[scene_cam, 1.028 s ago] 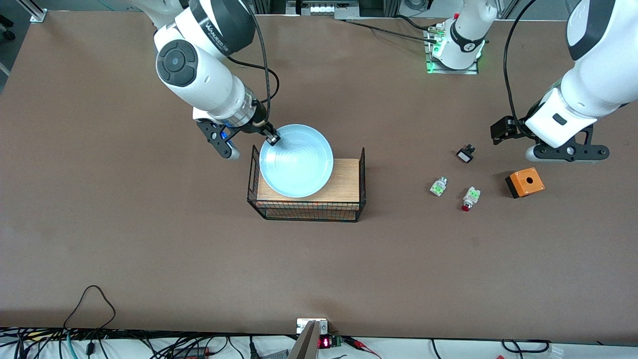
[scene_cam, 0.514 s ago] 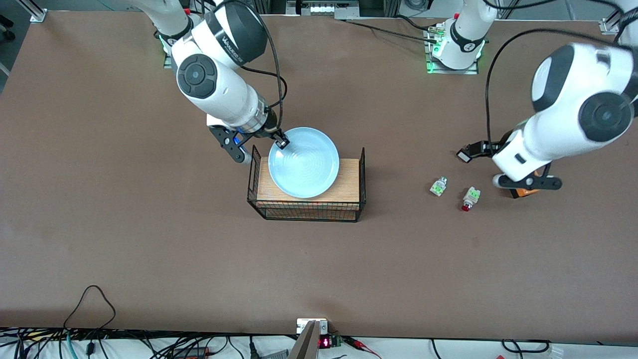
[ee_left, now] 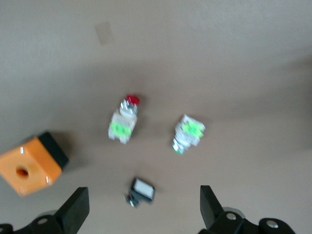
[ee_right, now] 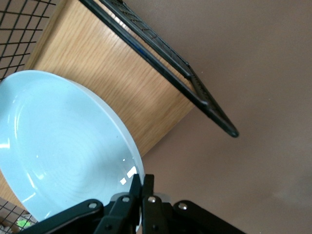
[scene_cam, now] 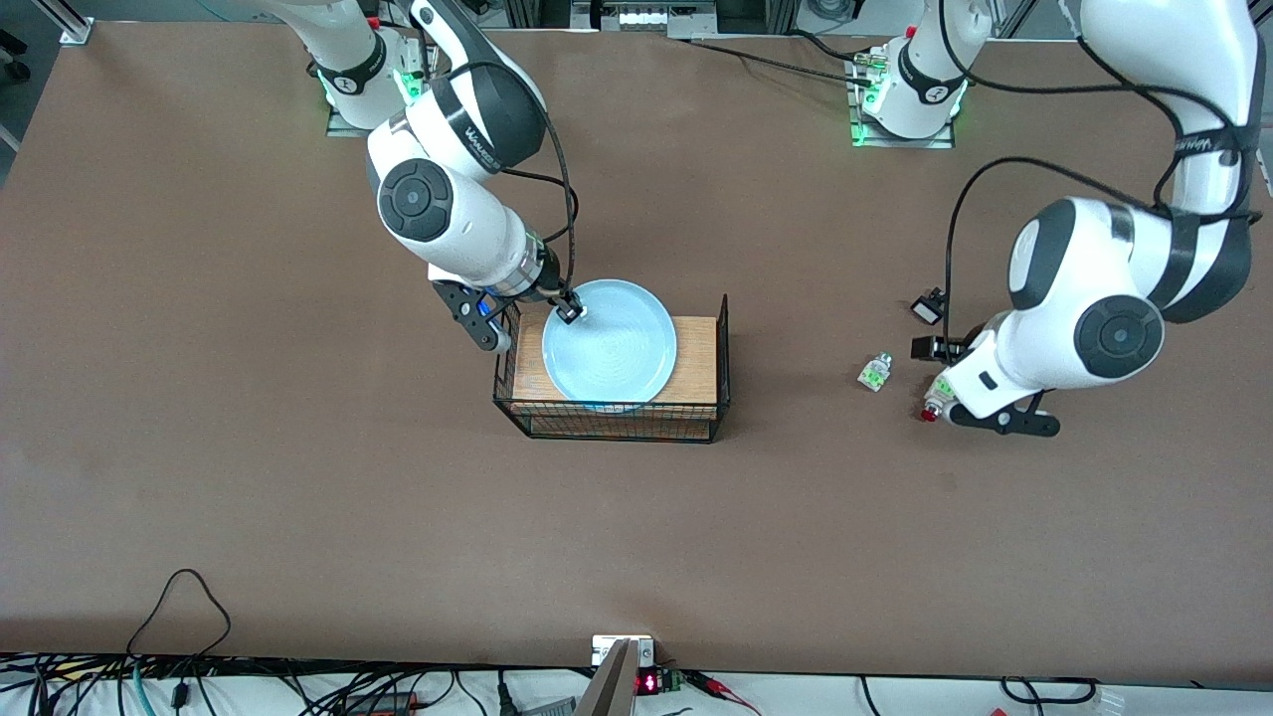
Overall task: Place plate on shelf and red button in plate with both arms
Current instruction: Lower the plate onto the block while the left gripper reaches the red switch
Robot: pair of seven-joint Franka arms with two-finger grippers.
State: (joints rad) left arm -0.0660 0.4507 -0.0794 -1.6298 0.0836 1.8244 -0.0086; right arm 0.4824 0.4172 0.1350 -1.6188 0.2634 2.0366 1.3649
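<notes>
The light blue plate (scene_cam: 610, 343) is over the wooden board of a black wire basket (scene_cam: 718, 368). My right gripper (scene_cam: 569, 312) is shut on the plate's rim at the edge toward the robots' bases. The right wrist view shows the fingers (ee_right: 145, 183) pinching the rim of the plate (ee_right: 63, 146). The red button (scene_cam: 932, 406) lies on the table, half covered by my left gripper (scene_cam: 970, 398), which hangs open and empty above it. The left wrist view shows the red button (ee_left: 124, 122) ahead of the open left gripper (ee_left: 144, 212).
A whitish-green switch without a red cap (scene_cam: 874, 373) lies beside the red button and also shows in the left wrist view (ee_left: 188, 133). A small black part (scene_cam: 928, 308) lies nearer the bases. An orange box with a hole (ee_left: 29, 165) shows in the left wrist view.
My right arm carried the plate toward the front camera and lower, over the basket's board. My left arm swung from near the orange box to above the red button.
</notes>
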